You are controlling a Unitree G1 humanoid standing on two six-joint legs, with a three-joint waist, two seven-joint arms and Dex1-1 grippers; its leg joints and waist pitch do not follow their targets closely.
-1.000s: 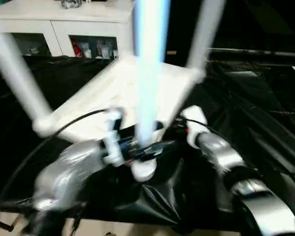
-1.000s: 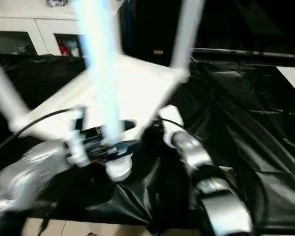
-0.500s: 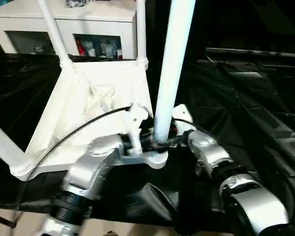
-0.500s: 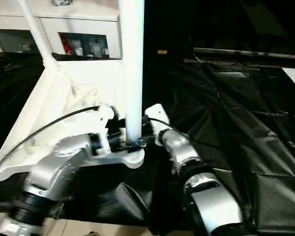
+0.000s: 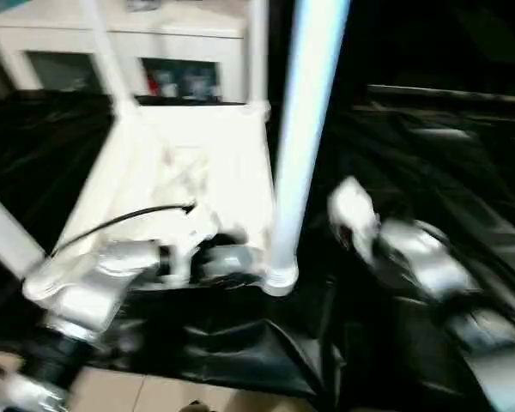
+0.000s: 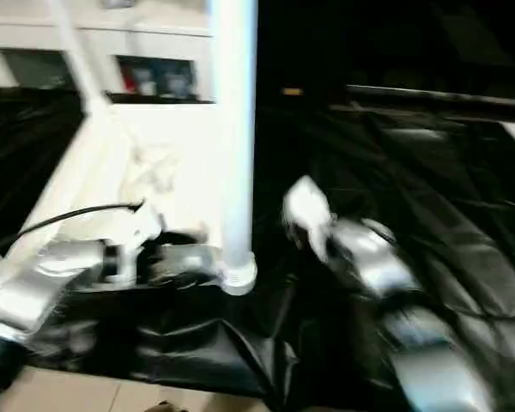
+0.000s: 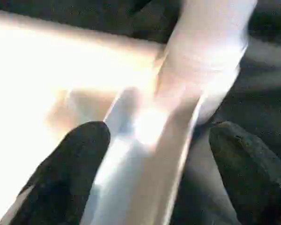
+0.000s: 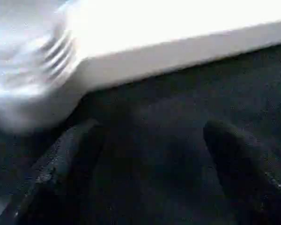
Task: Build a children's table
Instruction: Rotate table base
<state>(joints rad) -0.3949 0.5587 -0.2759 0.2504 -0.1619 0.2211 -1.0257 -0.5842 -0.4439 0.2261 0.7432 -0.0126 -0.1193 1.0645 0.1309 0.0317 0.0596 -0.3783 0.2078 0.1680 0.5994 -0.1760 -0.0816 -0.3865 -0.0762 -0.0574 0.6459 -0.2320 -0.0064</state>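
Children's table (image 5: 197,163) is what you see lying upside down on the black sheet (image 5: 429,154) in your left eye view, its ribbed underside facing up and its round white legs rising out of the corners; the nearest leg (image 5: 299,146) stands upright at the near right corner, two more rise at the far corners toward the white cabinet (image 5: 154,34), and a fourth slants out of the picture at the near left. Your left gripper (image 5: 232,262) lies along the table's near edge, just beside the foot of the nearest leg, with a black cable arcing over the silver forearm; your right gripper (image 5: 348,215) is off to the right of that leg, over the black sheet and apart from the table. Your right eye view gives you the same layout, with the nearest leg upright at centre, the left arm low along the near edge and the right arm well clear of the leg on the sheet. In your left wrist view the two black fingers (image 7: 75,159) stand wide apart, on either side of the table's white edge where the leg's round socket joins it; you cannot tell whether they press on it, so count the pincer as open. In your right wrist view the black fingers (image 8: 75,164) are likewise spread, with only the dark sheet between them, and the table's white rim and ribbed corner lie beyond the fingertips, untouched.
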